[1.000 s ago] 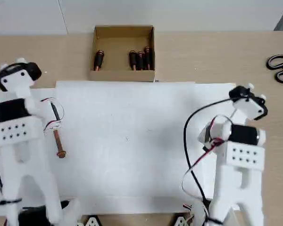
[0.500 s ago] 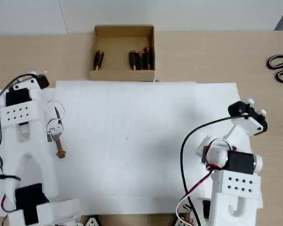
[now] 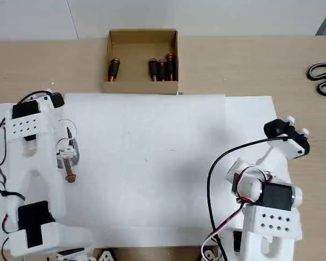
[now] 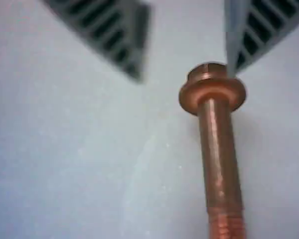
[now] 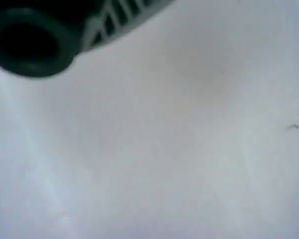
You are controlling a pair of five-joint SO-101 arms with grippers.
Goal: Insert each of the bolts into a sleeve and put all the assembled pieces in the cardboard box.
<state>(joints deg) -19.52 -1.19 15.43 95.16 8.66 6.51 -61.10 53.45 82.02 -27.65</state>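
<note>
A copper bolt (image 4: 217, 149) lies flat on the white sheet (image 3: 152, 163), and in the high view its head (image 3: 70, 177) is at the left side. My left gripper (image 4: 184, 69) hangs low over it, open, with one finger (image 4: 254, 35) touching the head's rim. My right gripper (image 5: 74, 30) holds a black sleeve (image 5: 25, 45), hollow end showing, above the sheet. The right arm (image 3: 271, 193) is folded back near the front right. The cardboard box (image 3: 143, 87) at the back holds several assembled pieces (image 3: 162, 68).
Black scissors (image 3: 323, 79) lie on the wooden table at the far right. The white sheet covers the middle of the table between the two arms. Loose cables hang off both arms.
The right arm has drawn back toward the table's front edge. The left gripper has come down over the bolt's shaft. The bolt itself has stayed put.
</note>
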